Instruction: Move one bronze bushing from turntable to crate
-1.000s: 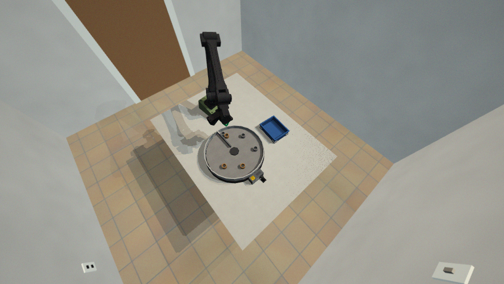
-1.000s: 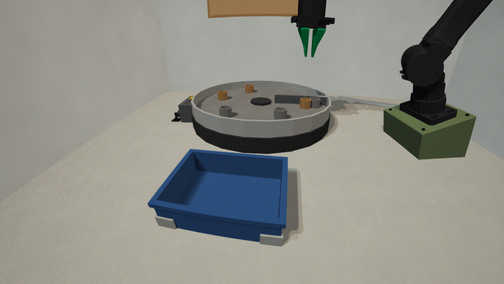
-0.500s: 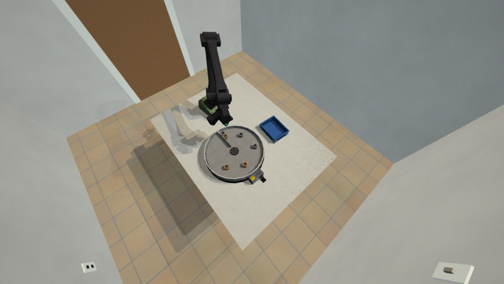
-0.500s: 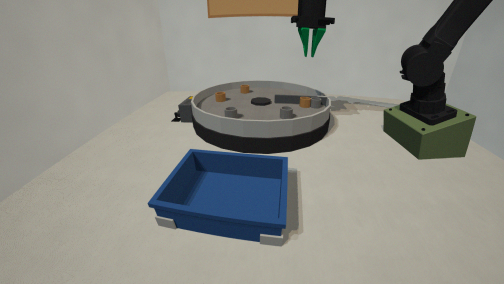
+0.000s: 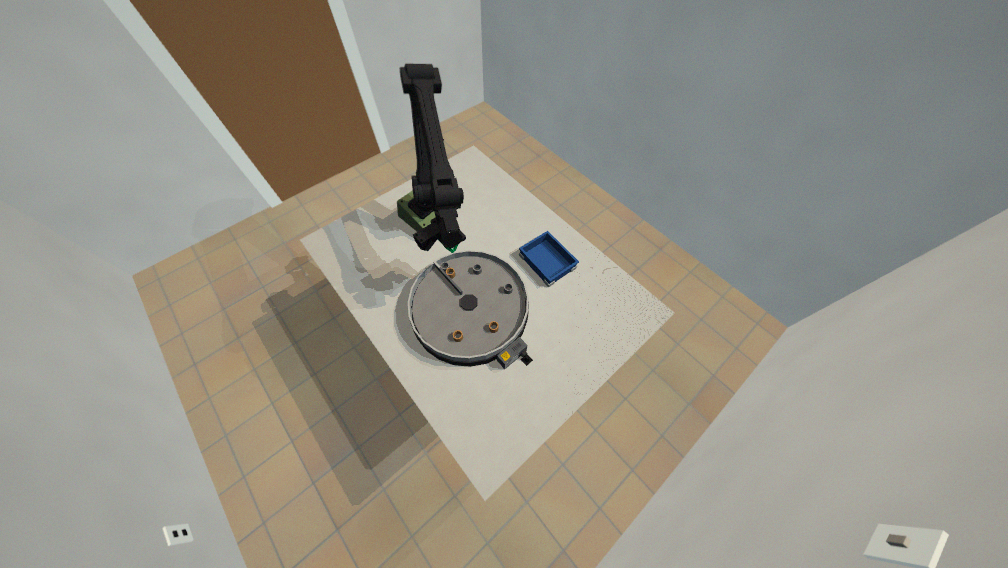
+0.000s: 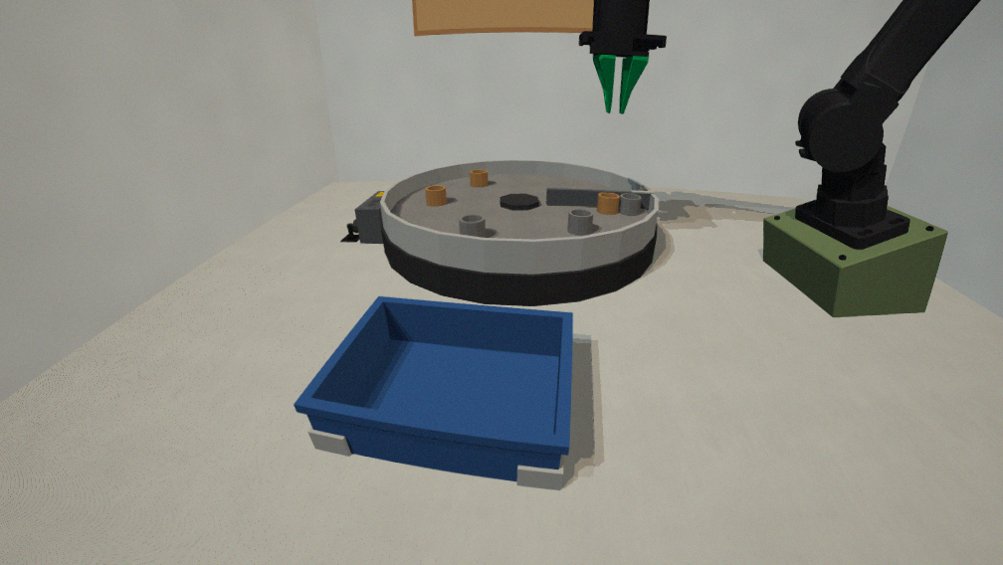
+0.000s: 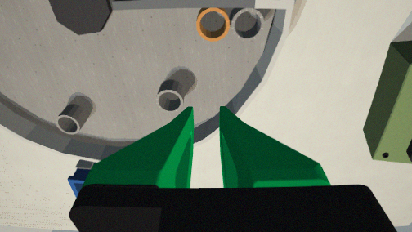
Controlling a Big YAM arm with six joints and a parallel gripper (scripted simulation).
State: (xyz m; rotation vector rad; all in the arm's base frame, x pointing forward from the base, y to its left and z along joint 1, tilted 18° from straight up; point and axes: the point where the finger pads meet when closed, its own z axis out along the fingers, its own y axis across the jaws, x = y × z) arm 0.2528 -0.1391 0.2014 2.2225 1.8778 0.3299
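Observation:
The grey turntable (image 5: 462,306) carries three bronze bushings and three grey ones. One bronze bushing (image 6: 608,202) stands by the rim on the arm's side, touching or nearly touching a grey bushing (image 6: 631,203). This bronze bushing also shows in the wrist view (image 7: 212,24). Two more bronze bushings (image 6: 436,195) (image 6: 479,177) stand on the far side. My gripper (image 6: 615,108) hangs high above the rim, pointing down, its green fingers narrowly open with nothing between them (image 7: 205,110). A grey bushing (image 7: 171,100) lies just beyond the fingertips. The blue crate (image 6: 449,382) is empty.
A fixed grey bar (image 6: 571,197) reaches from the rim toward the dark hub (image 6: 519,201). The arm's green base (image 6: 853,263) stands to the right of the turntable. A small control box (image 6: 366,217) sits at the turntable's far left side.

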